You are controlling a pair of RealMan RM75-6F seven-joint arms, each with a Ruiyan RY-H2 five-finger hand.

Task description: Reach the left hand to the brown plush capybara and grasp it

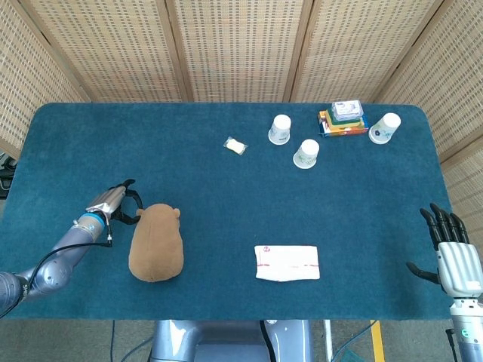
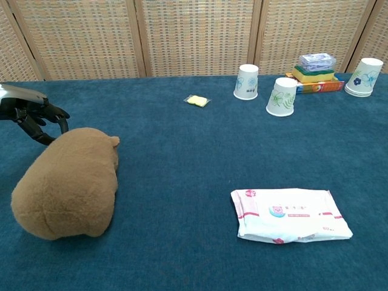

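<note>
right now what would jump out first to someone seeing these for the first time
The brown plush capybara lying near the table's front left edge stands out most, with the left hand right at its far end, fingers spread. After that, the white wipes pack at the front middle, and the three paper cups by a stack of boxes at the far right.

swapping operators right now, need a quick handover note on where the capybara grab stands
Left robot hand: fingers apart, holding nothing, at the head end of the brown plush capybara; whether the fingertips touch the plush cannot be told.
Right robot hand: open and idle at the near right edge of the table, away from everything.
Capybara: lying on the near left part of the table.
Done: the reach is nearly complete.
Left: bring the hand over the plush and close the fingers on it.
</note>
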